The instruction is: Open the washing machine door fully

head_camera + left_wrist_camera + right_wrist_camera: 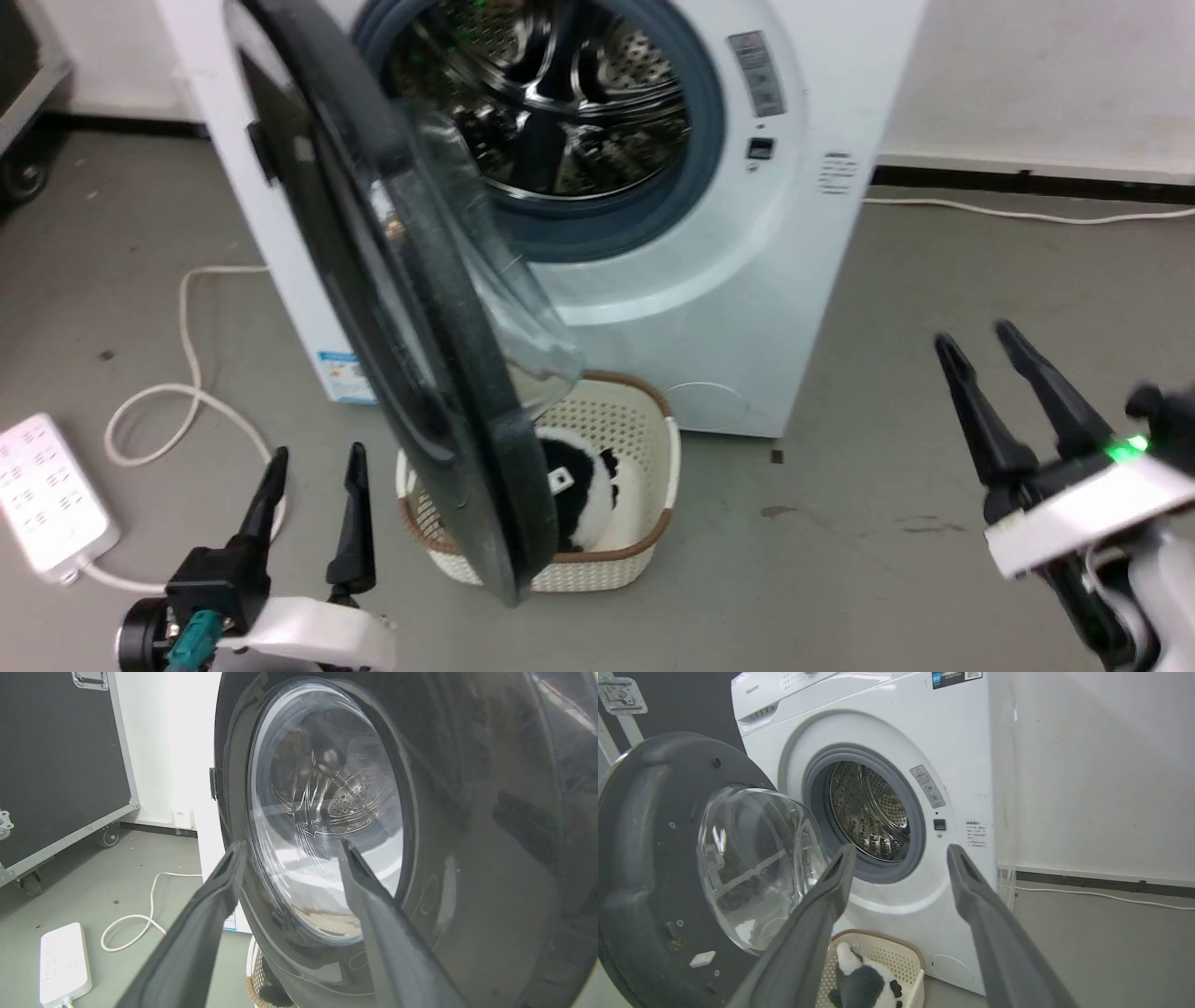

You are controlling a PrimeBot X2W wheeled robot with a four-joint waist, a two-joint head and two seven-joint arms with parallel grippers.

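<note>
The washing machine [709,280] is a white front loader with a grey gasket and steel drum [560,103]. Its door [392,308], a glossy black ring around a domed glass bowl, stands swung out about edge-on toward me, hinged on the machine's left. From the left wrist view I face the door's outer side [490,812]; the right wrist view shows its inner side [649,858] and the machine [896,728]. My left gripper [316,453] is open, low, just left of the door's lower edge, touching nothing. My right gripper [976,338] is open, far right, over bare floor.
A cream laundry basket [653,439] holding a black-and-white plush toy [583,495] sits on the floor under the door. A white power strip [47,490] and cable [187,373] lie at the left. A black flight case [56,765] on wheels stands further left.
</note>
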